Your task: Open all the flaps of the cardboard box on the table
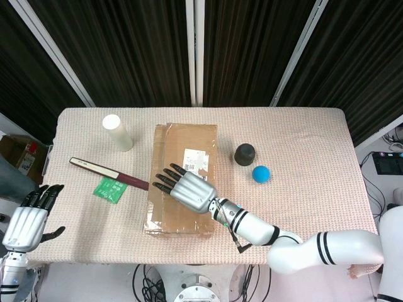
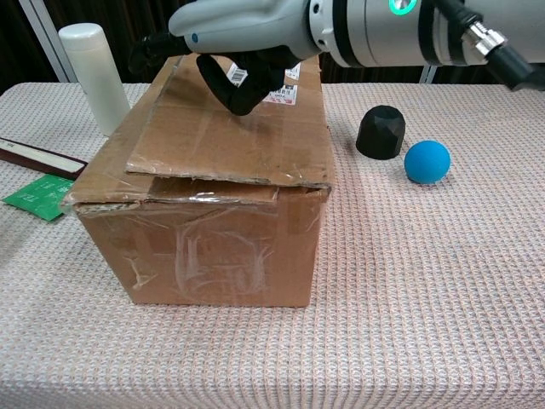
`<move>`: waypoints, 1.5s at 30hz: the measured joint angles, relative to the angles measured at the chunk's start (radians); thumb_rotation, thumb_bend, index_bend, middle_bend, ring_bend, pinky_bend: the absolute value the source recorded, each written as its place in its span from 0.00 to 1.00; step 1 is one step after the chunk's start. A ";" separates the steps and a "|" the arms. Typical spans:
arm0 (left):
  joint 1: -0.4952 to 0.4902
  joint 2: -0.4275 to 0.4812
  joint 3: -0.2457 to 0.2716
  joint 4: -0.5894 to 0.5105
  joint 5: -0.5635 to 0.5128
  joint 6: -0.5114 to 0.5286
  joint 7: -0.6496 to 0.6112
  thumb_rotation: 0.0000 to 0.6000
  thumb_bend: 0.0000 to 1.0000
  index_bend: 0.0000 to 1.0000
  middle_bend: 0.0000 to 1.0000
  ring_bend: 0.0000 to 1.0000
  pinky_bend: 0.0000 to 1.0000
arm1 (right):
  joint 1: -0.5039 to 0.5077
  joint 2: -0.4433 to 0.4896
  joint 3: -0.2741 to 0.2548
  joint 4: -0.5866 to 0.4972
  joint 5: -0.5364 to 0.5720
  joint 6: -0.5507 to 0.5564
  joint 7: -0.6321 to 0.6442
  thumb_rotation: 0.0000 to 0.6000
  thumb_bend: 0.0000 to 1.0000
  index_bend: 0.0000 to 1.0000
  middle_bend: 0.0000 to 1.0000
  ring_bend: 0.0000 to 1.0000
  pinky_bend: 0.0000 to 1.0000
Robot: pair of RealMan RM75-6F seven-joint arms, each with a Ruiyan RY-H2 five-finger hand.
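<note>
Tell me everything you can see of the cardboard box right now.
The cardboard box is brown, worn corrugated card with clear tape and a white shipping label on top. It lies long-side down mid-table, top flaps folded shut, the near edge slightly lifted. The right hand hovers over its top; whether it touches is unclear.

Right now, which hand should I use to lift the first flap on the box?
Right. The right hand hovers open over the top of the cardboard box, fingers spread toward the flap seam. The left hand sits off the table's near left corner, well away from the box.
</note>
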 measured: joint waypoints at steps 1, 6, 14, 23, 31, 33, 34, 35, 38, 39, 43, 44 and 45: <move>0.000 0.001 0.000 0.000 0.000 0.001 -0.001 1.00 0.00 0.08 0.12 0.12 0.20 | 0.012 -0.010 -0.011 0.006 0.012 0.008 -0.008 1.00 1.00 0.13 0.08 0.00 0.00; 0.001 0.008 -0.002 0.001 0.001 0.004 -0.004 1.00 0.00 0.08 0.12 0.12 0.20 | 0.028 -0.020 -0.033 0.016 0.008 0.044 -0.010 1.00 1.00 0.24 0.17 0.00 0.00; 0.000 0.009 -0.002 -0.005 0.002 0.001 0.001 1.00 0.00 0.08 0.12 0.12 0.20 | 0.021 -0.016 -0.040 0.018 -0.069 0.086 0.039 1.00 1.00 0.36 0.25 0.00 0.00; -0.009 0.007 -0.005 -0.011 0.003 -0.013 0.008 1.00 0.00 0.08 0.12 0.12 0.20 | -0.007 0.055 -0.037 -0.026 -0.135 0.148 0.075 1.00 1.00 0.39 0.27 0.00 0.00; -0.011 0.001 -0.012 -0.025 0.010 -0.001 0.031 1.00 0.00 0.08 0.12 0.12 0.20 | -0.066 0.166 -0.031 -0.112 -0.202 0.210 0.115 1.00 1.00 0.45 0.37 0.00 0.00; -0.013 0.003 -0.013 -0.030 0.010 -0.002 0.036 1.00 0.00 0.08 0.12 0.12 0.20 | -0.086 0.195 -0.031 -0.131 -0.223 0.226 0.130 1.00 1.00 0.46 0.37 0.00 0.00; -0.013 0.003 -0.013 -0.032 0.010 -0.003 0.037 1.00 0.00 0.08 0.12 0.12 0.20 | -0.100 0.214 -0.031 -0.142 -0.239 0.237 0.144 1.00 1.00 0.46 0.37 0.00 0.00; -0.014 0.002 -0.013 -0.034 0.010 -0.004 0.039 1.00 0.00 0.08 0.12 0.12 0.20 | -0.112 0.227 -0.032 -0.149 -0.251 0.244 0.155 1.00 1.00 0.46 0.37 0.00 0.00; -0.016 0.001 -0.011 -0.040 0.012 -0.009 0.047 1.00 0.00 0.08 0.12 0.12 0.20 | -0.151 0.271 -0.037 -0.171 -0.292 0.267 0.190 1.00 1.00 0.46 0.37 0.00 0.00; -0.017 0.001 -0.011 -0.043 0.013 -0.011 0.050 1.00 0.00 0.08 0.12 0.12 0.20 | -0.163 0.285 -0.038 -0.177 -0.303 0.273 0.201 1.00 1.00 0.46 0.37 0.00 0.00; -0.020 0.003 -0.010 -0.053 0.016 -0.015 0.057 1.00 0.00 0.08 0.12 0.12 0.20 | -0.219 0.345 -0.047 -0.200 -0.371 0.306 0.263 1.00 1.00 0.46 0.37 0.00 0.00; -0.021 0.003 -0.010 -0.055 0.016 -0.016 0.060 1.00 0.00 0.08 0.12 0.12 0.20 | -0.232 0.357 -0.050 -0.204 -0.387 0.312 0.277 1.00 1.00 0.46 0.37 0.00 0.00; -0.022 0.004 -0.010 -0.058 0.016 -0.018 0.063 1.00 0.00 0.08 0.12 0.12 0.20 | -0.246 0.370 -0.053 -0.208 -0.403 0.318 0.291 1.00 1.00 0.46 0.38 0.00 0.00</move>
